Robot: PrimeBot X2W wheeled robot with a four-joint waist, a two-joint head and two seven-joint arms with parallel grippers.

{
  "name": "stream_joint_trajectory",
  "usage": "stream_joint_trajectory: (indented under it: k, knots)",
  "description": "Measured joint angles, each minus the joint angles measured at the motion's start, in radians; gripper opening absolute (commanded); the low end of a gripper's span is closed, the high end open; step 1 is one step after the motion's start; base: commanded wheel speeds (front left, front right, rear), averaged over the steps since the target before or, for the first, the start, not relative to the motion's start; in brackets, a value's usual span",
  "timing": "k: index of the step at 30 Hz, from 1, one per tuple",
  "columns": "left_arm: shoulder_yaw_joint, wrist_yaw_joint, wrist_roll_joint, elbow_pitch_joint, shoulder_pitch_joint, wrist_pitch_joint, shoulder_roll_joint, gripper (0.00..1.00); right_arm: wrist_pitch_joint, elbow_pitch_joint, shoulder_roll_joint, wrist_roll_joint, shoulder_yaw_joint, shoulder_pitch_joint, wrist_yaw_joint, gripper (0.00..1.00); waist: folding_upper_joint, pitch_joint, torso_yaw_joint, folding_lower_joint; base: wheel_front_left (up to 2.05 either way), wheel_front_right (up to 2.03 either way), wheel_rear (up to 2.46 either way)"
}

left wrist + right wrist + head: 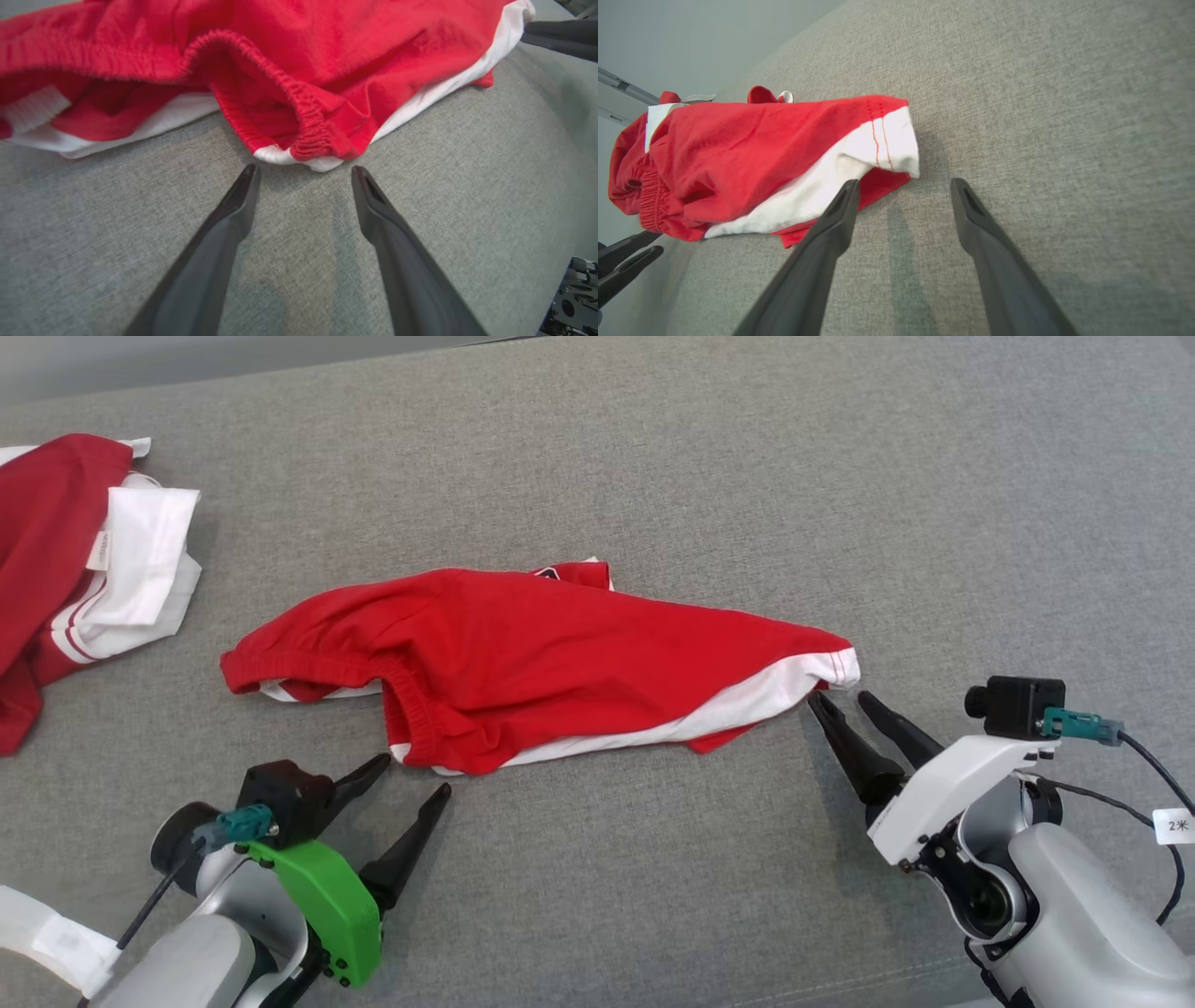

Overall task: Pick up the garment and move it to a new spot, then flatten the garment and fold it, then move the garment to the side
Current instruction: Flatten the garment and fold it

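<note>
We are poising the left tool [416,773] and right tool [837,694], both wide and empty, beside the red shorts [523,644] bunched centrally on grey upholstery [653,448]; a shallow pinch risks catching only one layer.

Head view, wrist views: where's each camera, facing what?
Head view: on the head, looking down at the crumpled red shorts with white trim on the grey fabric surface; left gripper lower left, right gripper lower right.
Left wrist view: along the left gripper's open fingers at the elastic waistband.
Right wrist view: along the right gripper's open fingers at the white hem corner.
Shared: all show the shorts; each wrist view catches the other gripper.
</note>
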Motion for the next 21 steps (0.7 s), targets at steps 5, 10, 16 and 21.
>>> stream_joint_trajectory:
  k: [5,10,16,21]
  knots:
    - [-0.014,-0.003,0.077,0.031,-0.031,-0.037,0.022,1.0,-0.018,0.012,0.019,0.002,-0.002,0.001,0.001,1.0,0.0,0.007,-0.018,0.0,0.0,0.0,0.0]
    - [-0.038,-0.007,0.122,0.054,-0.045,-0.064,0.024,1.0,-0.038,0.023,0.019,0.011,-0.012,0.006,0.005,1.0,0.0,0.005,-0.029,0.0,0.0,0.0,0.0]
    - [-0.058,-0.008,0.153,0.077,-0.057,-0.099,0.024,1.0,-0.053,0.035,0.02,0.011,-0.012,0.019,0.006,1.0,0.0,-0.001,-0.033,0.0,0.0,0.0,0.0]
    - [-0.059,-0.009,0.158,0.102,-0.059,-0.123,0.018,1.0,-0.06,0.045,0.02,0.011,-0.012,0.02,0.01,1.0,0.0,-0.008,-0.035,0.0,0.0,0.0,0.0]
